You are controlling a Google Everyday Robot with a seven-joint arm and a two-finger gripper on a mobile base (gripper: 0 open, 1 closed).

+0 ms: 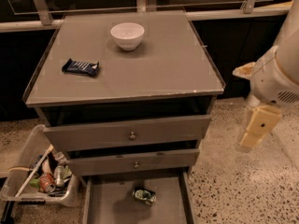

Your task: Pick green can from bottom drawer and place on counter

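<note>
We see a grey-brown cabinet whose flat, glassy square counter (163,64) with a thin pale edge takes up most of the view. It stands on a speckled terrazzo floor (233,185). At the right edge is the white, rounded robot arm (280,73). Its cream-coloured gripper (254,129) hangs pointing down beside the cabinet's right side, at about the level of the upper drawer, off the floor and touching nothing. It is wide open; it holds nothing that we can see.

Lowest on the cabinet is the grey-brown bottom drawer (117,204), pulled out the furthest, a shallow tray with a flat floor and low side walls. Above it are two grey drawers with small round knobs, the upper (93,135) and the lower (103,164), both slightly ajar.

Left of the cabinet, a clear plastic bin (18,197) sits on the floor, holding a red can (46,183), a silver can (59,175) and other clutter.

On the counter, a white round bowl (127,34) stands upright near the back. A dark blue snack bar wrapper (80,67) lies flat near the left edge, well apart from the bowl.

The small, shiny green can (144,195) lies on its side on the bottom drawer's floor, right of centre, clear of the walls and well apart from the gripper.
</note>
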